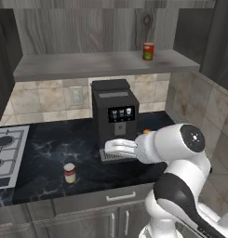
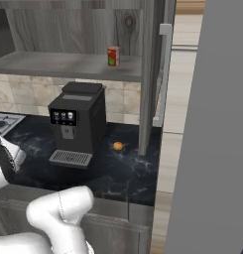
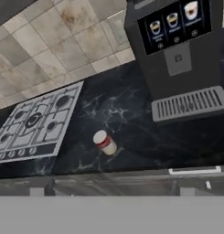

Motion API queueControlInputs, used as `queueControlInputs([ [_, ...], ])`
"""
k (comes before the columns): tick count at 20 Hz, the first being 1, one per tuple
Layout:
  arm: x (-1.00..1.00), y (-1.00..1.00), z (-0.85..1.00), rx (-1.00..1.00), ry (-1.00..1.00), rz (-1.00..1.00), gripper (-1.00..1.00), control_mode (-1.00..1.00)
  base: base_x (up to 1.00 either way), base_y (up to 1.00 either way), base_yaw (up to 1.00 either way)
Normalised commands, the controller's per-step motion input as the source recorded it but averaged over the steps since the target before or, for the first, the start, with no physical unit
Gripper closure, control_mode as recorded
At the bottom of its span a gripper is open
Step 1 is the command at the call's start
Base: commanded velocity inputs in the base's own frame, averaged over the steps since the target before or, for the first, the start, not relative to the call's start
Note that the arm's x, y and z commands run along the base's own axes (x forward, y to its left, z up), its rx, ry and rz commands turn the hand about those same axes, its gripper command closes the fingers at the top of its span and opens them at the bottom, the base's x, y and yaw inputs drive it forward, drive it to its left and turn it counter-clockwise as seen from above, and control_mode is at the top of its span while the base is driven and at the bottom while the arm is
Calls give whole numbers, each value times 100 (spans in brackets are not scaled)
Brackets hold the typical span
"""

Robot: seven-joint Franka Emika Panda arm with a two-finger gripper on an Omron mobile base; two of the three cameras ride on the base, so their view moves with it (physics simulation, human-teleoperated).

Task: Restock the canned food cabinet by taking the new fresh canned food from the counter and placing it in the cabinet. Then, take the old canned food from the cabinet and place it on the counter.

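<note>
Hovering in front of the coffee machine (image 1: 113,114), over the worktop (image 1: 50,148), the pincer (image 1: 110,148) points left. Its fingers aren't resolvable, so I can't tell how wide it stands. Nothing seems to be held.

- Old can (image 1: 69,173): upright on the worktop near the front edge, left of and below the pincer, between the hob (image 1: 6,148) and the machine's drip tray. Well apart from both.
- New can (image 1: 148,51): upright on the cabinet (image 1: 87,65) shelf, right part, close to the back wall.
- Judgement: both cans sit where the task wants them, so the swap looks done or nearly so.

Handling, if either needs a regrasp: rigid metal cylinder, probably light to moderate, won't deform. The smooth label is likely slippery and the narrow base is easy to tip. Take it mid-body, jaws across the diameter, square to the axis, and avoid the lid rim.

View differences:
- Left base view: both cans in one frame, plus the arm's pose.
- Hand view: old can (image 3: 104,142) from above, with pale lid, red top and cream bottom, plus its gap to the drip tray.
- Right base view: new can (image 2: 113,56) clear of the cabinet's side panel, and a small orange object (image 2: 118,146) on the worktop right of the machine.
</note>
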Motion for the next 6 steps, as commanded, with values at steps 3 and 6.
queueControlInputs([
  [3,-100,-63,100,-1,13,-12,-100,-100,0,0,0],
  [6,-100,-88,57,0,3,-12,-100,-100,0,0,0],
])
